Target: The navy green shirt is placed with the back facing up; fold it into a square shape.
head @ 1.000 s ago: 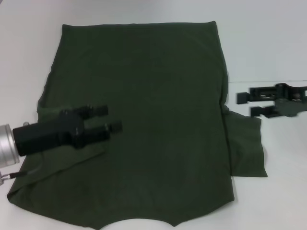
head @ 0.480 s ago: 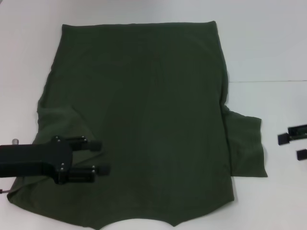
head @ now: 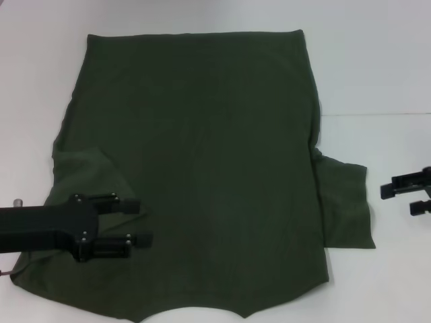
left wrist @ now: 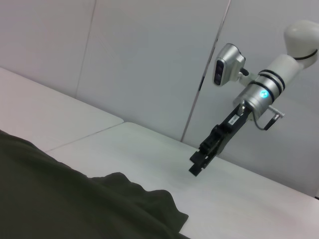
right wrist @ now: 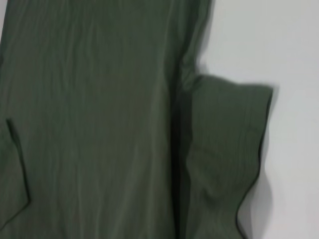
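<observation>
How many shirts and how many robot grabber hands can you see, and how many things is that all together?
Shirts: 1, the navy green shirt spread flat on the white table
Grabber hands: 2, the left gripper over the shirt's sleeve, the right gripper beside the other sleeve
Total: 3

A white table (head: 377,60) is filling the head view, its surface plain and matte. A thin seam (head: 384,114) is running straight across the tabletop on the right side (it looks like the joint where two panels are meeting). In the left wrist view, a pale grey panelled wall (left wrist: 149,64) is standing behind the table, with vertical joints dividing its panels.
</observation>
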